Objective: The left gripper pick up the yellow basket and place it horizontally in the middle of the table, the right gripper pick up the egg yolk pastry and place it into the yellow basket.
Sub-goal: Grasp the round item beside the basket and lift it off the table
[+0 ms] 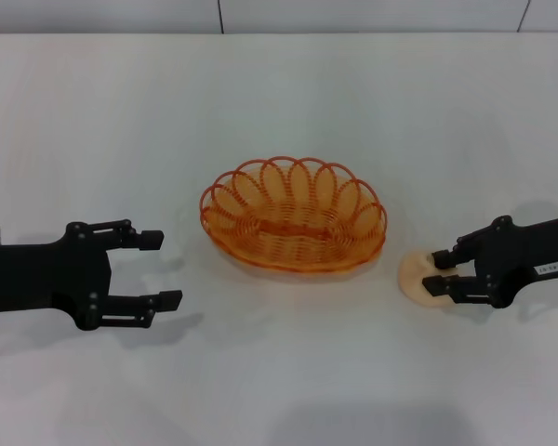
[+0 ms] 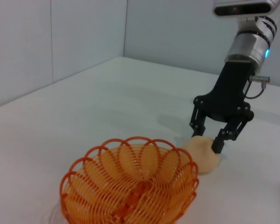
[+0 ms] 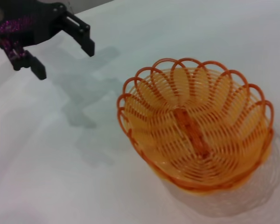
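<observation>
The basket (image 1: 294, 215) sits mid-worktop (image 1: 279, 102). Just right of the basket, the right end effector (image 1: 439, 273) straddles the pastry (image 1: 422, 277), fingers spread. Left of the basket, the left end effector (image 1: 158, 270) gapes empty.

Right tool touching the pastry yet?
Touching. Left wrist view: the right tool straddles the egg yolk pastry, one fingertip pressed on its top. It sits on the table.
</observation>
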Tool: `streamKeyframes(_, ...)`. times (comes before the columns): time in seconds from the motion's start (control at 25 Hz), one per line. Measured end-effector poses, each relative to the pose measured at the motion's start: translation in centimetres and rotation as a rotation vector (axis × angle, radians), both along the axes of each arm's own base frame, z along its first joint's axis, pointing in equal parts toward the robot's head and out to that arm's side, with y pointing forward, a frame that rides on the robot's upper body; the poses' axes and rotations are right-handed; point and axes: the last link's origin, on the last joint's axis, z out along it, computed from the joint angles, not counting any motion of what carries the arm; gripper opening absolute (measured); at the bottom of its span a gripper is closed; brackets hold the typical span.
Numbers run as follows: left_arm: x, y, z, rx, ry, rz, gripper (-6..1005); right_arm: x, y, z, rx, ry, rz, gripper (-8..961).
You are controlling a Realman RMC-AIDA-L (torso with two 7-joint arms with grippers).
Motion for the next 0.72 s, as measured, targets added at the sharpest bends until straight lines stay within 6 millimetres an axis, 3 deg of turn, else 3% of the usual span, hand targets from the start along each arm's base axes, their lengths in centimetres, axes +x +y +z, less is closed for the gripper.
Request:
streamKeyframes(0.28,0.08,0.03,-0.06,0.007,-0.008,0.003,812,-0.36,-0.04,-0.33,0.002,0.031,0.032,310)
streamKeyframes(0.72,0.32,0.1,-0.08,0.014,-0.013,-0.004,809,-0.29,-0.1,-0.16,0.008,0.046,0.049,168)
